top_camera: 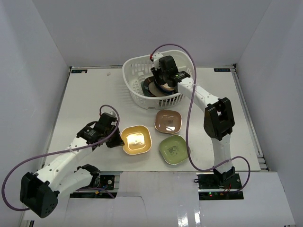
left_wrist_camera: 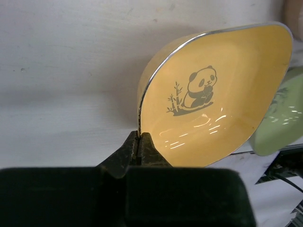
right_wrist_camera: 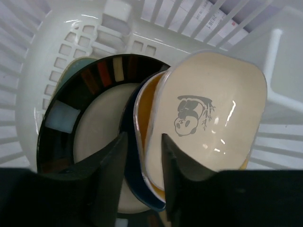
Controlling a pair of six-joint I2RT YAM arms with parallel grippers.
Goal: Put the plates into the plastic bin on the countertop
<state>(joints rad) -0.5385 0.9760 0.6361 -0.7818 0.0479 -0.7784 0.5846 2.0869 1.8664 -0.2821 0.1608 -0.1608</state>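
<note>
My left gripper point(top_camera: 115, 140) is shut on the left rim of the yellow panda dish point(top_camera: 136, 140). The left wrist view shows the fingertips point(left_wrist_camera: 144, 142) pinching that rim, with the dish point(left_wrist_camera: 218, 94) spreading beyond them. The brown dish point(top_camera: 168, 121) and the green dish point(top_camera: 173, 149) lie on the countertop point(top_camera: 90, 99). My right gripper point(top_camera: 163, 79) is inside the white plastic bin point(top_camera: 135, 82). It is open point(right_wrist_camera: 142, 156), and its jaws straddle the rims of a cream panda dish point(right_wrist_camera: 213, 109), an orange-yellow dish and a dark blue plate, which lean on a dark-rimmed round plate point(right_wrist_camera: 90, 109).
The green dish also shows at the right edge of the left wrist view point(left_wrist_camera: 279, 123). White walls border the countertop on three sides. The bin's slotted wall point(right_wrist_camera: 165, 19) rises just beyond the stacked plates. A purple cable loops over each arm.
</note>
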